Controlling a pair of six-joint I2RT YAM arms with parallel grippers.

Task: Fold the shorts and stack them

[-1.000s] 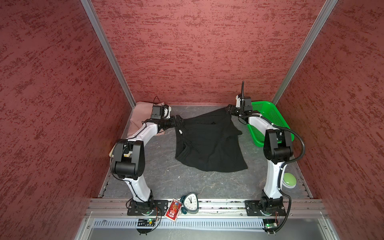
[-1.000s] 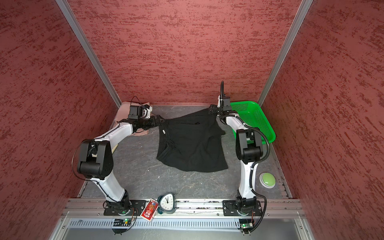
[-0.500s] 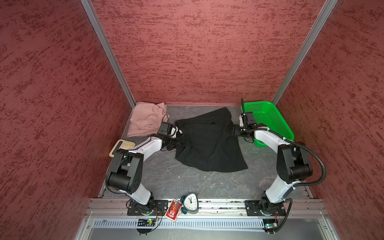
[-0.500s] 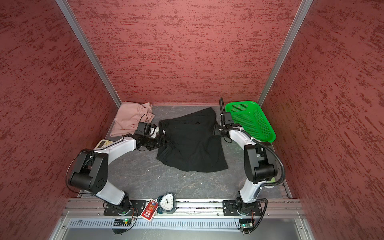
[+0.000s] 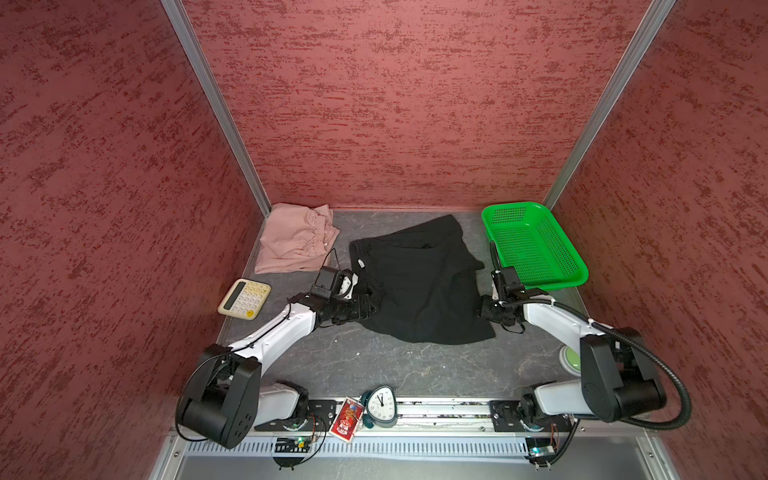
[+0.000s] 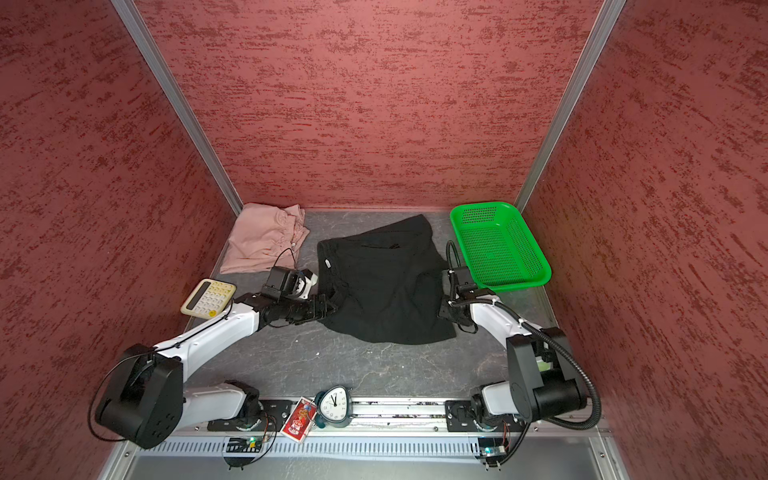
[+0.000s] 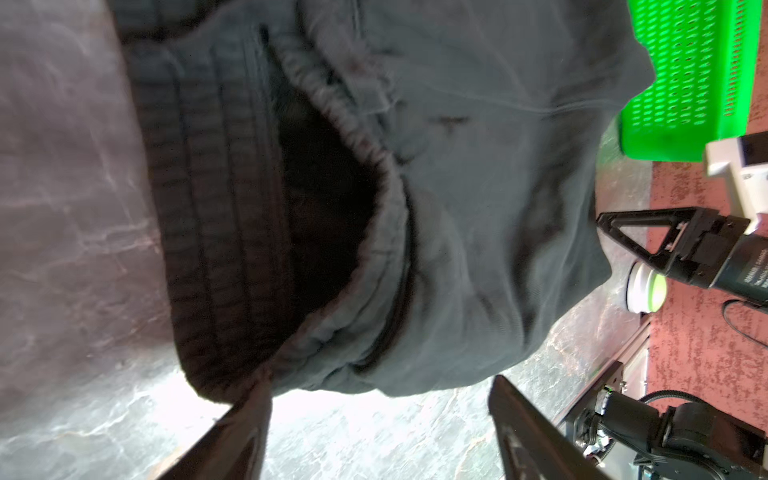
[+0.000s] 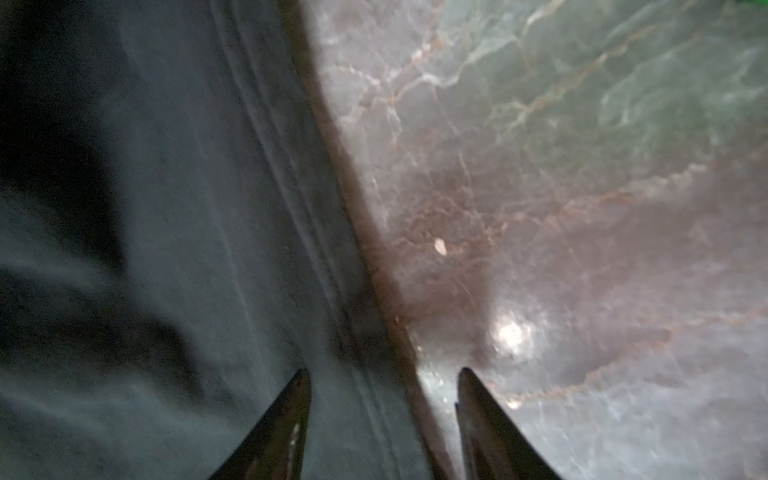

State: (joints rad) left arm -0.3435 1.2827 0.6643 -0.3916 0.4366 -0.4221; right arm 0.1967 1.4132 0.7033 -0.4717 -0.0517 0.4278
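Where black shorts (image 5: 415, 282) end, left tool (image 7: 376, 384) and right tool (image 8: 382, 372) straddle edges.

- Left arm (image 5: 282, 328): smooth white shells between bulky black joint housings (image 5: 220, 399); the biggest housing has small round holes.
- Right arm (image 5: 557, 320): the same white shells and black joints, with a ribbed black hose (image 5: 685, 399) along it.
- Each wrist carries a black camera box (image 5: 328, 280).
- Left gripper (image 7: 380, 382): black tapering fingers (image 7: 232, 440).
- Right gripper (image 8: 382, 374): glossy black pointed fingers (image 8: 282, 432). From the side, each is an open triangular frame with small screws.
- Black base plates (image 5: 505, 415) hold thin coloured wires.
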